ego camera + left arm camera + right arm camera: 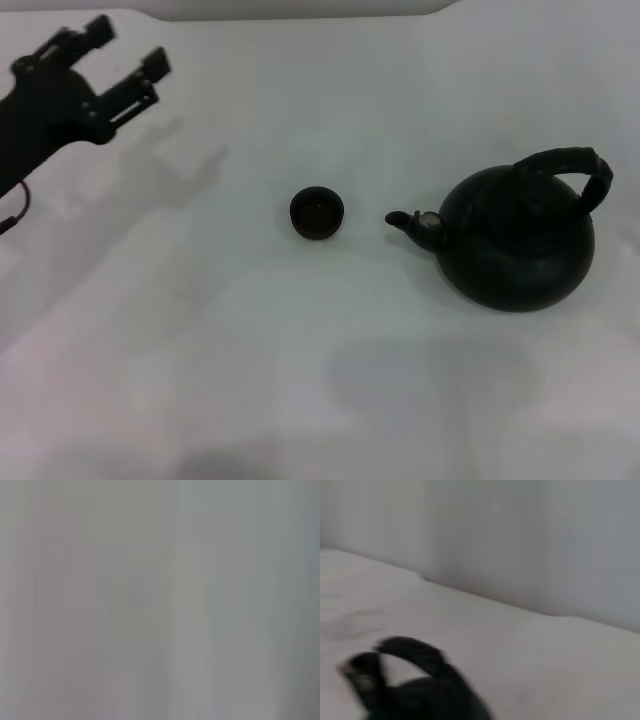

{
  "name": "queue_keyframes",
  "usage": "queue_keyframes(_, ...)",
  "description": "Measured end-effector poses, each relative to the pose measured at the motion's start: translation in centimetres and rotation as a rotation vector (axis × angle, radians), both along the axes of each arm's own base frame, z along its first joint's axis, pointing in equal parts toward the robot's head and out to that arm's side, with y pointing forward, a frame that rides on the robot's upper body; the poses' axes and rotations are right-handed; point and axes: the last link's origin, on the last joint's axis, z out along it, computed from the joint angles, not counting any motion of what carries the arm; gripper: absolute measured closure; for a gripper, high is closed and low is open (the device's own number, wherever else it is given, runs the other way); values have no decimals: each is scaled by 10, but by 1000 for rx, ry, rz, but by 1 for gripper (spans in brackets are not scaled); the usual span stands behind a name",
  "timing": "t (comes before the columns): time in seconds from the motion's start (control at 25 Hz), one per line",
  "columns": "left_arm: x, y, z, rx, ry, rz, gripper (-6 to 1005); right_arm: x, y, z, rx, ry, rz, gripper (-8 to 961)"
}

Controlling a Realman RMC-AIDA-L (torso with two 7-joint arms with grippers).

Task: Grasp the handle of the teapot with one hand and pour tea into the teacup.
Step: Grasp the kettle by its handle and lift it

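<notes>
Only left end effector (128, 52), agape, empty

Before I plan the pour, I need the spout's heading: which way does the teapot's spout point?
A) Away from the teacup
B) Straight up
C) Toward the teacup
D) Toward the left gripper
C: in the head view the teapot stands apart from the teacup, on its right-hand side, and its short spout reaches toward the cup, with bare table between them.
</notes>
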Motion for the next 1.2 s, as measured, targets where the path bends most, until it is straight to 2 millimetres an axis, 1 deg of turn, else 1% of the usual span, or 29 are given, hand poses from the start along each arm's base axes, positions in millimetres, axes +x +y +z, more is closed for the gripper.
queue_keyframes(0.08,-9,-2,-1,51,-7,16,226,-6,-2,-4,-40,31,24,104)
queue_keyframes(0.12,-13,-4,-3,72,-1,25,226,-11,0,-11,-70,48,40,105)
queue_keyframes(0.16,-13,-4,-3,72,-1,25,225,-11,0,-11,-70,48,40,106)
queue_keyframes(0.28,-17,-5,-5,85,1,36,225,-16,5,-29,-130,74,66,110)
queue_keyframes(0.4,-18,-5,-5,83,-2,41,227,-20,14,-42,-167,93,102,113)
queue_keyframes(0.44,-18,-5,-5,82,-4,40,227,-21,18,-49,-184,105,131,114)
queue_keyframes(0.72,-17,-7,-5,76,-18,30,225,-21,30,-54,-169,106,155,122)
queue_keyframes(1.0,-18,-7,-5,65,-28,40,225,-18,41,-61,-152,114,124,178)
queue_keyframes(1.2,-19,-8,-5,66,-29,41,226,-16,43,-60,-148,106,110,225)
